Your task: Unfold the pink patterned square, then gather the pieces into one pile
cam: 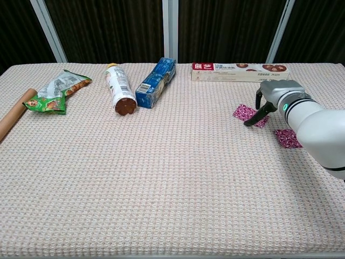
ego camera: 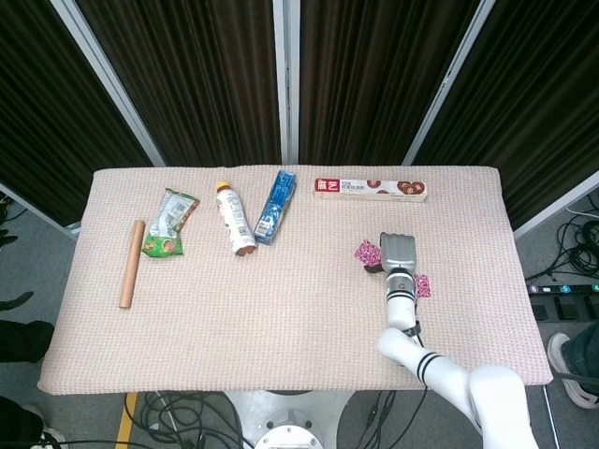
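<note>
Right hand (cam: 268, 100) is over the far-right part of the table (cam: 161, 189). The chest view shows dark fingers (cam: 252, 117) angled down onto the near edge of a pink patterned piece (cam: 246, 113); I can't tell whether they pinch it or just touch. In the head view the hand (ego camera: 397, 253) is seen from above and leaves a dark fingertip in view at the piece's near edge, with only the piece's left part (ego camera: 366, 251) sticking out. Left hand is in neither view.

Counts: two pink patterned pieces. The second piece (cam: 287, 138) lies flat just right and nearer of the first, apart from it, beside the forearm; the head view shows a sliver of it (ego camera: 423, 285).

One each along the far side:
- long box (cam: 240, 71)
- blue pack (cam: 156, 75)
- bottle (cam: 121, 89)
- green bag (cam: 55, 91)
- brown roll (ego camera: 131, 264), at the left edge

Open room: near half and centre of the table. Second piece sits near the right edge.
</note>
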`<state>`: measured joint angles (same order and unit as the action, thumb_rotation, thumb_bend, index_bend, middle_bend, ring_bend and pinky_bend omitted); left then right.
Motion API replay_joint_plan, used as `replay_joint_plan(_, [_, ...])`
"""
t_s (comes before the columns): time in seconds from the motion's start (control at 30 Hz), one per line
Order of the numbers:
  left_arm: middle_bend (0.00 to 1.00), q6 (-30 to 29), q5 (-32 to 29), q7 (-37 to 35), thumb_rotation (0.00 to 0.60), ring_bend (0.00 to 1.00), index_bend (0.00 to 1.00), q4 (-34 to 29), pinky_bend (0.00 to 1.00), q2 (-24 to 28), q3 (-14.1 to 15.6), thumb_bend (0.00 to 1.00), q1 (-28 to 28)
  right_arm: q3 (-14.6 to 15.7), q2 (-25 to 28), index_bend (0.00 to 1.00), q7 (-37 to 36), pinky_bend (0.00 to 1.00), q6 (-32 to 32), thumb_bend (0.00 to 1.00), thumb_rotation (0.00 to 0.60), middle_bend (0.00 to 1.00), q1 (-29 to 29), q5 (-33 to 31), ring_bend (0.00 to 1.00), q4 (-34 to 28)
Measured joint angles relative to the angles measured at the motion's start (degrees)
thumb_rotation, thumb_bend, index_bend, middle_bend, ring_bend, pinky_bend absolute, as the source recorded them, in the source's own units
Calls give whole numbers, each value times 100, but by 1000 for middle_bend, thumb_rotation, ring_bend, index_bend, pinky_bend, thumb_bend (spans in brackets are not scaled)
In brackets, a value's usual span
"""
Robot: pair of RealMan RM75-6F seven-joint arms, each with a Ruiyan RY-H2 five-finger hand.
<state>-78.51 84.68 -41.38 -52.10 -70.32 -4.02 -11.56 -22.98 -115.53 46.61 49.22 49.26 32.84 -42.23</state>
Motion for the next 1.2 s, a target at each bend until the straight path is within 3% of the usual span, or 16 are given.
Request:
replay_joint_plan(0.2, [226, 14, -5, 7, 600, 165, 230, -3, 264, -5, -5, 51, -10, -30, -51, 399, 18, 1000, -46, 0, 394, 1000, 26, -40, 1000, 94])
replay_joint_plan(0.47, [226, 11, -15, -7, 600, 165, 230, 21, 264, 10, 5, 50, 23, -50, -64, 440, -52, 1000, -127, 0, 514, 1000, 51, -1, 1000, 118])
replay_joint_plan(0.8, [226, 13, -4, 19, 600, 165, 230, 10, 264, -3, -4, 50, 1, -51, -56, 467, -136, 1000, -168, 0, 598, 1000, 56, 52, 1000, 91])
replay_joint_plan(1.2, [225, -24, -8, 73, 600, 165, 231, -90, 264, 64, -12, 51, 19, -32, 115, 469, -231, 1000, -11, 0, 596, 1000, -6, 155, 1000, -252])
